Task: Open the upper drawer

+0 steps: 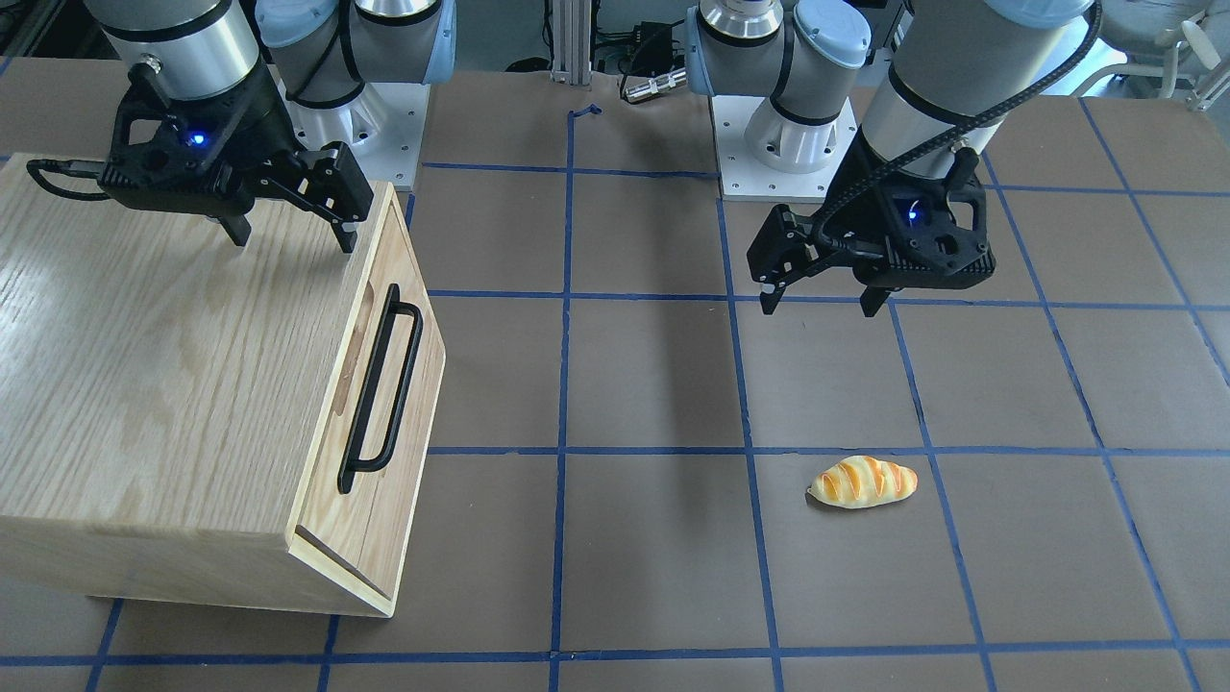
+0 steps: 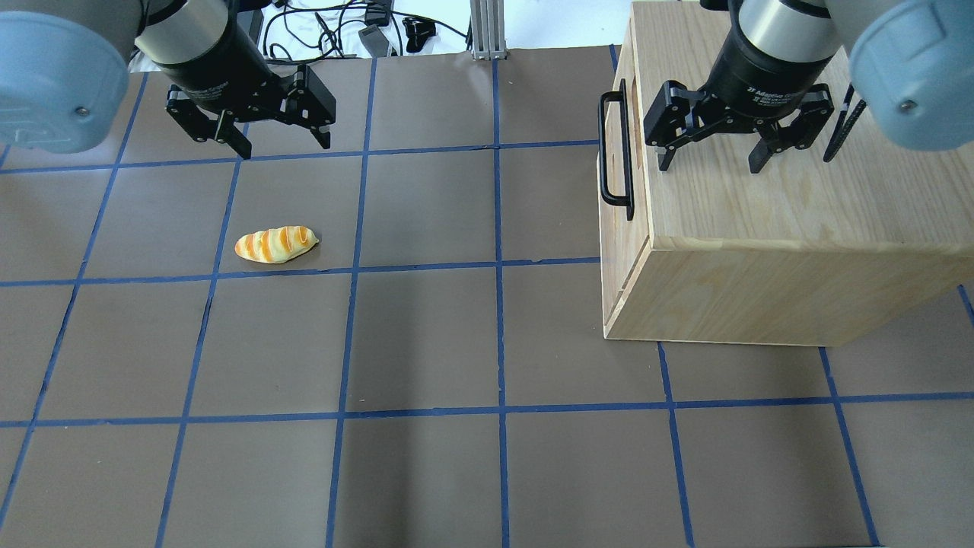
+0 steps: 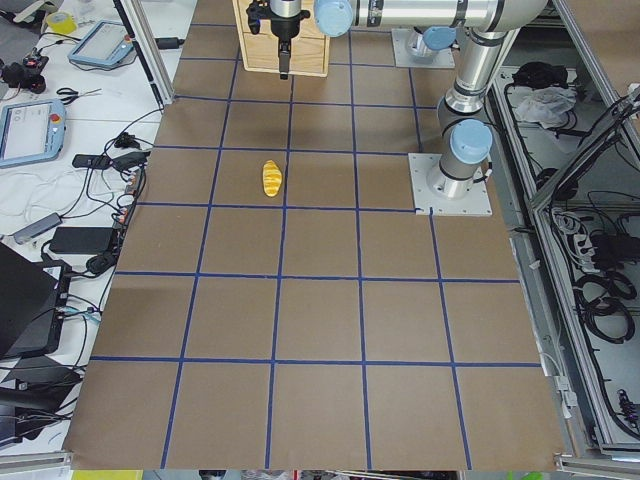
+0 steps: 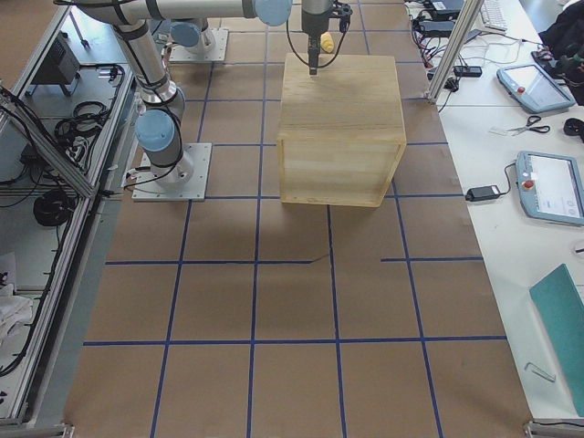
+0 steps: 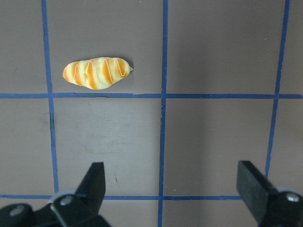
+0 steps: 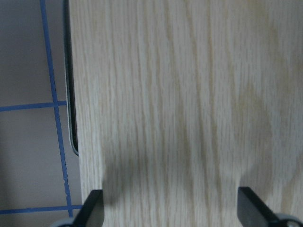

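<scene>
The upper drawer is shut in the oak-grain cabinet, its front facing the table's middle. Its long black bar handle also shows in the overhead view and as a dark strip in the right wrist view. My right gripper is open and empty. It hangs over the cabinet's top, just behind the front edge, with wood grain below it. My left gripper is open and empty above the bare table.
A striped toy bread roll lies on the brown table near my left gripper and shows in the left wrist view. Blue tape lines grid the table. Both arm bases stand at the robot's edge.
</scene>
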Robot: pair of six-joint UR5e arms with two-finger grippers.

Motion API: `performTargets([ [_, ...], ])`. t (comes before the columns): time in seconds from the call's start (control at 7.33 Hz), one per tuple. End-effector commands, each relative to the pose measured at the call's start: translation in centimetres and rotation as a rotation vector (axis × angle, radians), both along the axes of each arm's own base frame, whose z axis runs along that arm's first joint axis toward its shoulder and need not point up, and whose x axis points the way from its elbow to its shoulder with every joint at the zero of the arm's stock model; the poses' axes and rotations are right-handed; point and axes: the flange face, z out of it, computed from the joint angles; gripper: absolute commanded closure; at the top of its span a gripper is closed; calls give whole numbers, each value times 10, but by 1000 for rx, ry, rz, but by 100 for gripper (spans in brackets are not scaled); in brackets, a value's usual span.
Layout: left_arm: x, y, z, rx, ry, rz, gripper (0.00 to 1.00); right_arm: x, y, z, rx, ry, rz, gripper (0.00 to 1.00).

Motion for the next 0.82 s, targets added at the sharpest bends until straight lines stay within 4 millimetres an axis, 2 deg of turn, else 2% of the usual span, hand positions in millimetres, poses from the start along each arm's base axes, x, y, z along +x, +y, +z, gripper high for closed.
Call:
performTargets([
  [0.0, -60, -6, 0, -14, 34, 21, 0, 0, 0, 0, 0, 0, 0, 0],
  [0.14, -86, -9, -3, -10, 59, 17, 0, 0, 0, 0, 0, 1, 0, 0],
  [0.41, -119, -30, -18, -69, 169, 10, 0, 0, 0, 0, 0, 1, 0, 0],
  [0.68, -167, -29, -30, -67, 183, -11, 0, 0, 0, 0, 0, 0, 0, 0],
])
